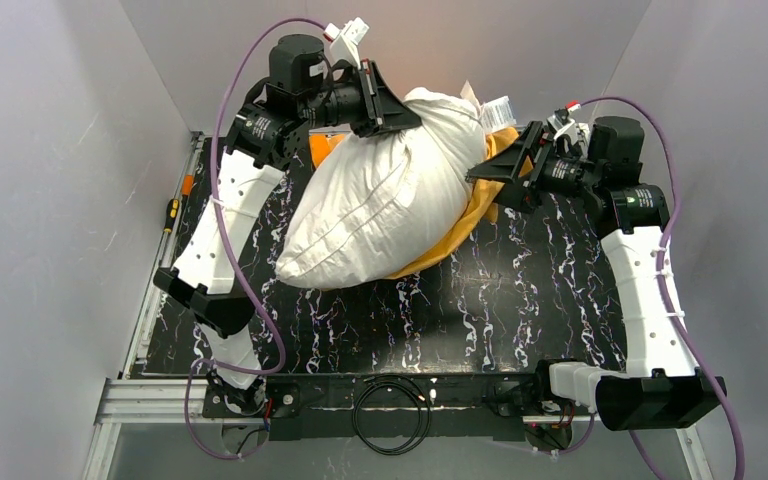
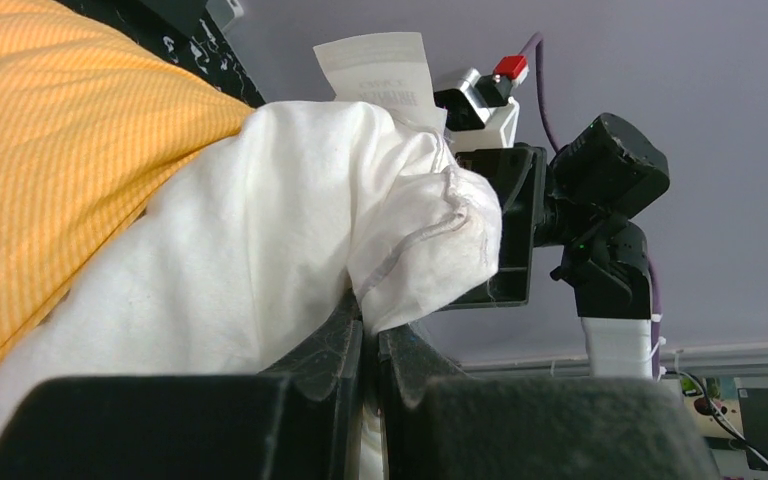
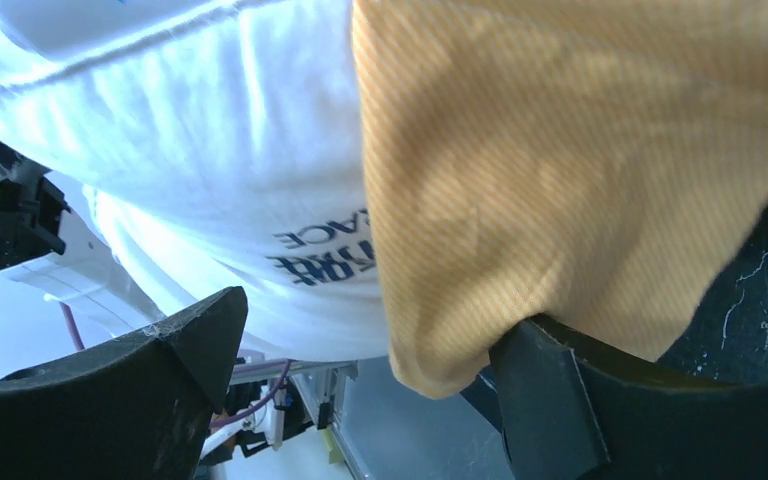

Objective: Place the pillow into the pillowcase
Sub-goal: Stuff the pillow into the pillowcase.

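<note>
1. Now the big white pillow is held up slanted over the black table. It is fat and puffy. One end points to the far side and the other end points to the near left.
2. The orange pillowcase is under the pillow. It peeks out along the pillow's right side, and a little bit shows on the far left too. Most of the pillow is bare, with no orange over it.
3. The left gripper is at the far end of the pillow. Its fingers are pressed tight together, with white pillow cloth pinched between them.
4. The right gripper is at the pillow's right side, by the orange edge. Its fingers stand far apart. The orange cloth hangs down between them and touches one finger, but nothing is squeezed.
5. A white tag sticks out at the far end of the pillow.
6. A screwdriver lies by the table's left edge.
7. A black cable makes a loop at the near edge, between the two arm bases.
</note>
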Controlling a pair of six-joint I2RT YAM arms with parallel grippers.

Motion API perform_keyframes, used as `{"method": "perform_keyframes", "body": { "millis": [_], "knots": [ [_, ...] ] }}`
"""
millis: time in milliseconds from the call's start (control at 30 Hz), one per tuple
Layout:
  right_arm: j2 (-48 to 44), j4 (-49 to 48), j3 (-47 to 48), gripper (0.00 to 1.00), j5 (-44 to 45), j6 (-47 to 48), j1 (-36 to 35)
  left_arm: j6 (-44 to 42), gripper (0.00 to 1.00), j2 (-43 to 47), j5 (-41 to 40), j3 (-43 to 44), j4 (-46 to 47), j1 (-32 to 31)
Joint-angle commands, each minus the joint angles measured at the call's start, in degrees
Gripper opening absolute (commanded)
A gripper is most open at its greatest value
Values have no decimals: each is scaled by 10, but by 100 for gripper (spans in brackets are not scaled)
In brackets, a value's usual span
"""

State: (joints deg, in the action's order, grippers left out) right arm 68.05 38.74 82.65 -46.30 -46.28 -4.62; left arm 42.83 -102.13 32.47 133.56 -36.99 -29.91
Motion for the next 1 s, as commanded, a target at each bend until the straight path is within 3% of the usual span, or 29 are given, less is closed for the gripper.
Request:
{"method": "perform_keyframes", "body": {
  "millis": [0, 133, 333, 500, 633, 767, 867, 967],
  "knots": [
    [-5, -32, 27, 96, -3, -21, 1, -21, 0, 0, -33, 0, 2, 5],
    [6, 58, 60, 90, 6, 26, 0, -22, 0, 0, -47, 11, -2, 5],
    [23, 330, 126, 84, 62, 151, -1, -27, 0, -15, -99, 51, -48, 5],
    [14, 386, 112, 71, 11, 171, -2, -29, 0, -15, -131, 53, -59, 5],
    [4, 314, 89, 57, -40, 117, -7, -24, 0, -20, -121, 60, -58, 5],
    [-14, 108, 28, 33, -32, -28, -42, -17, 0, -21, -111, 63, -52, 5],
    [-15, -8, -14, 27, 22, -101, -98, -16, 0, -20, -108, 60, -52, 6],
    [10, -46, -28, 25, 83, -107, -170, -11, 0, -21, -105, 58, -51, 6]
  ]
}}
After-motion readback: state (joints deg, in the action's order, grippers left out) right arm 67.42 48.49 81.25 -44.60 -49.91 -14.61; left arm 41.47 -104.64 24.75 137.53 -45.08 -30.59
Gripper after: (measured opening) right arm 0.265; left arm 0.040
